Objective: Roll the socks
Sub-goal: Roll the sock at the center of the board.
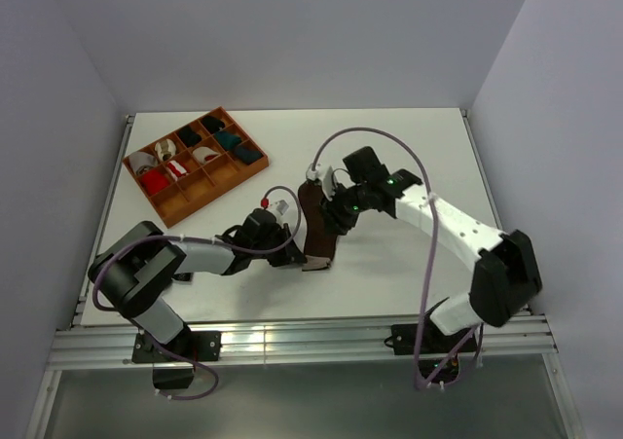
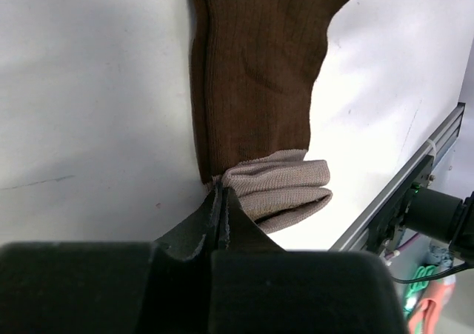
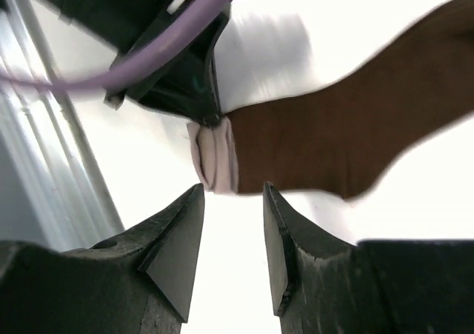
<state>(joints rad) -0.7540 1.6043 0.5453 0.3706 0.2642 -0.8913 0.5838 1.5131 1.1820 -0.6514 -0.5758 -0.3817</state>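
The dark brown socks [image 1: 313,223] lie flat on the white table, pale pinkish cuff [image 1: 317,261] toward the near edge. My left gripper [image 1: 297,256] is shut, its tips pinching the sock's left edge where brown meets cuff; the left wrist view shows the closed tips [image 2: 220,193], the brown leg [image 2: 259,75] and the folded cuff [image 2: 281,189]. My right gripper [image 1: 331,225] is open and empty, raised above the right edge of the socks. In the right wrist view its open tips [image 3: 233,193] sit just short of the cuff [image 3: 213,156] and the brown fabric [image 3: 333,141].
A brown wooden tray [image 1: 219,195] with compartments sits at the back left, holding red, white, teal and dark sock bundles. The metal rail [image 1: 292,337] runs along the table's near edge. Grey walls stand on three sides.
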